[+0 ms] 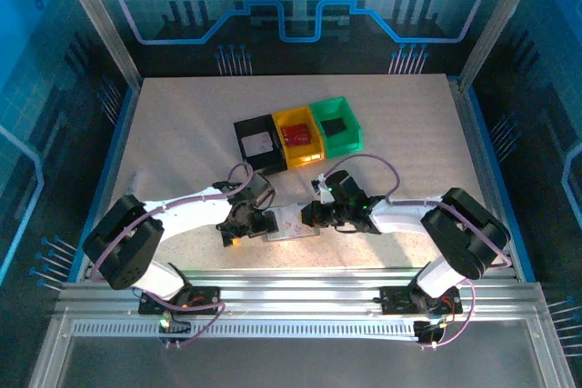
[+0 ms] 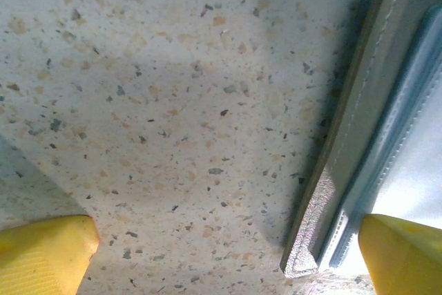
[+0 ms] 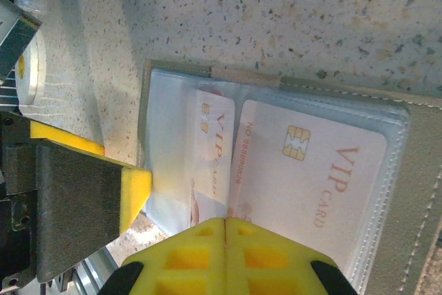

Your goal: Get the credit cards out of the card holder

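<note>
Card holder [image 1: 293, 222] is lying open on the counter [image 2: 173, 101], between the two tools. The left tool [image 2: 228, 257] is standing spread wide, straddling the holder's end. One yellow finger [image 2: 400, 253] is sitting over the clear sleeve and the other over bare counter. The right tool [image 3: 225, 240] is pressed together, its tips lying over the sleeve's edge above the credit cards [image 3: 311, 170], which are sitting inside the sleeves. Contact cannot be told.
</note>
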Motion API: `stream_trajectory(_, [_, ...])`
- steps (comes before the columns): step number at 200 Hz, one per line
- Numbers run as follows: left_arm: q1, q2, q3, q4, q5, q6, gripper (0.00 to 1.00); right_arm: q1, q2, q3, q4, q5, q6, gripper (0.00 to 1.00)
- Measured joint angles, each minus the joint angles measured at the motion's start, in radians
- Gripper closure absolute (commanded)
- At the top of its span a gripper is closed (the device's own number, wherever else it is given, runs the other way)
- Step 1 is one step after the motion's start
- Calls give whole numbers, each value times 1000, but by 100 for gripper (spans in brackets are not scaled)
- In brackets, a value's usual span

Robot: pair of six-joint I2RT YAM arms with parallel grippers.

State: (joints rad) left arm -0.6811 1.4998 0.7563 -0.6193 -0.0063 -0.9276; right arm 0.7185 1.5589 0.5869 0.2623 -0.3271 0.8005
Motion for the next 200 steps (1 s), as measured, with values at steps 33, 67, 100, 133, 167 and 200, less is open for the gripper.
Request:
stream_trajectory(33, [21,-19,-11,11,26,14,0,0,-25,0,-16,-3,-12,100])
stream_trajectory(67, [37,-43,-25,22,48,26,1,-1,-68,-1,-44,-3,-27,100])
stream_trajectory(100, [56,-66,-40,34,72,46,1,-2,-87,-1,-72,-3,-43,100])
stream_trajectory(133, [75,-94,-59,50,100,65,1,-6,-95,-1,-89,-3,-50,100])
stream_trajectory(167, [87,-135,-74,89,117,98,1,-6,-124,-1,-103,-4,-62,100])
stream_trajectory(200, [126,-209,-74,123,152,159,1,-14,-145,-1,-116,-31,-78,100])
